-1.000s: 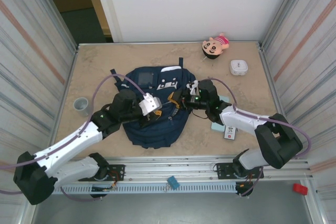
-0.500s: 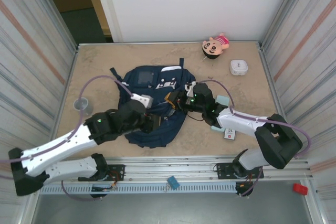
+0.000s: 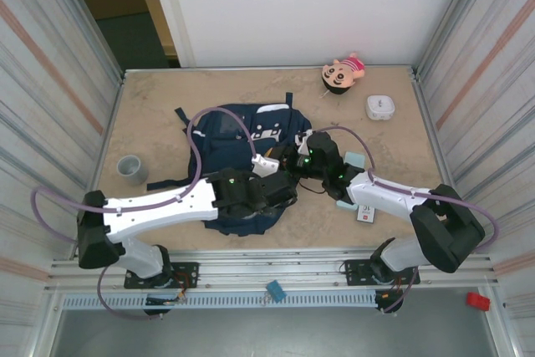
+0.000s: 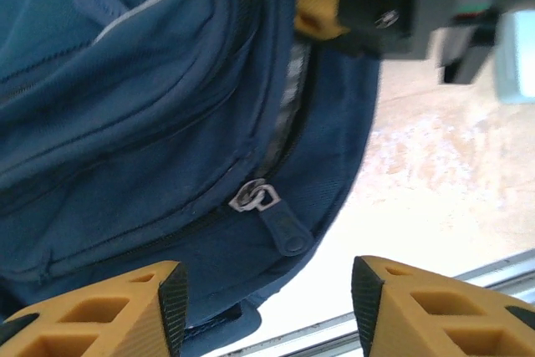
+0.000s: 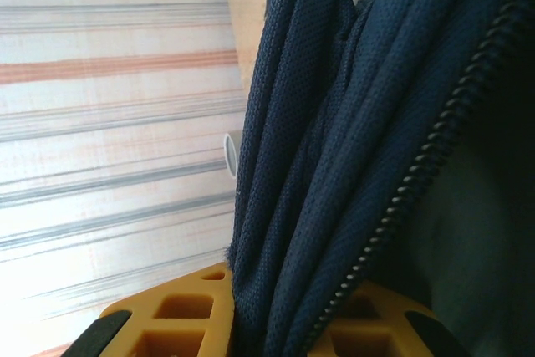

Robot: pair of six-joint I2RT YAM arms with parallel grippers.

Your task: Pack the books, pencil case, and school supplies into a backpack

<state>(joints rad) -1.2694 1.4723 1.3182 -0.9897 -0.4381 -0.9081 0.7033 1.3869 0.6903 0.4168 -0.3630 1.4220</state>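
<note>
The navy backpack [image 3: 236, 130] lies flat mid-table, with my left arm stretched across its near part. My left gripper [image 3: 282, 191] is open at the bag's near right edge. Its yellow fingertips [image 4: 125, 307] stand apart just below the silver zipper slider and blue pull [image 4: 266, 201], touching neither. My right gripper [image 3: 290, 161] is shut on folds of the backpack fabric [image 5: 334, 140] beside the zipper teeth, lifting that edge. The pale teal pencil case [image 3: 352, 161] lies partly under my right arm. The small white school supplies pack [image 3: 366, 212] sits near the front right. The books are hidden.
A grey cup [image 3: 129, 167] stands left of the bag. A white square box [image 3: 380, 107] and a doll [image 3: 343, 73] sit at the back right. Corrugated walls close both sides, and a metal rail [image 3: 334, 257] runs along the front.
My left arm has swung right across the backpack's near edge and its jaws have opened. The right gripper has kept its hold on the fabric, almost still.
</note>
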